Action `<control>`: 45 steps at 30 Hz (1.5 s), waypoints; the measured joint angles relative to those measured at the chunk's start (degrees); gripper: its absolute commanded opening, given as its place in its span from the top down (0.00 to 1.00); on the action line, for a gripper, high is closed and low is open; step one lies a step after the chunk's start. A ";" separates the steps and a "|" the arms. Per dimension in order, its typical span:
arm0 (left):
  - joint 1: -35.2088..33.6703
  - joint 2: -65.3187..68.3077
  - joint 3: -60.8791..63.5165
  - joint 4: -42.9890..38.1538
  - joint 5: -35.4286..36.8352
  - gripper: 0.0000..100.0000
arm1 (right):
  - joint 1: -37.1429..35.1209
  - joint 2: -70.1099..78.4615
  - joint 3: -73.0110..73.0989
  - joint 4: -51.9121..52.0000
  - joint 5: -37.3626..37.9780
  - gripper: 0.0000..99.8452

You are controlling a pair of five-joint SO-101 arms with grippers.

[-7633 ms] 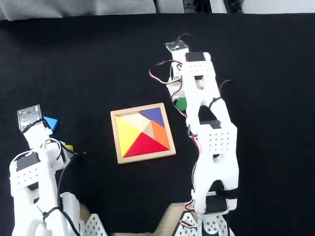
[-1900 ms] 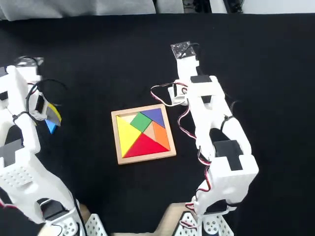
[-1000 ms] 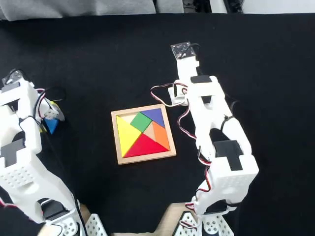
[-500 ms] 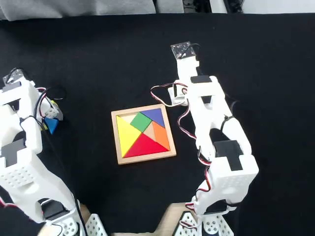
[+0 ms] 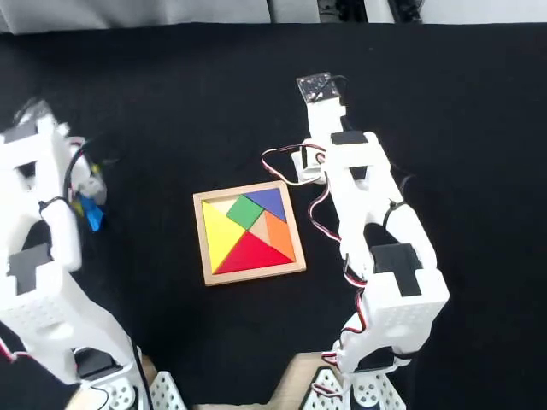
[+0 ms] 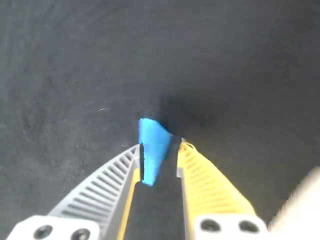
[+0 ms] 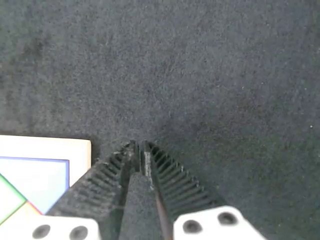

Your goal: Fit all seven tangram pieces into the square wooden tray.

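The square wooden tray (image 5: 199, 239) lies mid-table holding a yellow (image 5: 220, 235), a red (image 5: 253, 253), an orange (image 5: 278, 231), a dark blue (image 5: 267, 201) and a green piece (image 5: 247, 211); bare wood shows in its far left corner. At the table's left, my left gripper (image 6: 161, 146) is shut on a light blue piece (image 6: 152, 149), which hangs just above the cloth (image 5: 92, 213). My right gripper (image 7: 137, 146) is shut and empty, low over the cloth just beyond the tray's far right corner (image 7: 60, 146).
Black cloth covers the whole table. The right arm (image 5: 367, 213) stretches along the tray's right side, with its loose wires (image 5: 286, 162) near the tray's far edge. The left arm's base (image 5: 51, 307) stands at the near left.
The green piece, earlier at the right gripper beside the tray, now lies in the tray. The left arm swung out to the light blue piece, closed on it and raised it slightly.
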 measured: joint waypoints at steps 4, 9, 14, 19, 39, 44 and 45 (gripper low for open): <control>5.71 -4.66 -7.38 8.00 -9.93 0.88 | 0.00 0.00 0.00 0.00 0.00 0.99; 6.77 -5.36 -9.76 11.43 -14.86 0.88 | 0.00 0.00 0.00 0.00 0.00 0.99; 0.44 -6.33 -5.80 11.52 -7.47 0.88 | 0.00 0.00 0.00 0.00 0.00 0.99; -6.77 -11.34 5.01 6.77 6.42 0.88 | 0.00 0.00 0.00 0.00 0.00 0.99; -3.69 -4.84 20.22 -12.48 22.77 0.77 | 0.00 0.00 0.18 0.00 0.00 0.99; -6.24 1.05 12.31 -7.65 23.65 0.77 | 0.00 0.00 0.62 0.00 0.00 0.99; -6.77 1.23 11.69 -7.65 23.65 0.77 | 0.00 0.00 0.62 0.00 0.00 0.99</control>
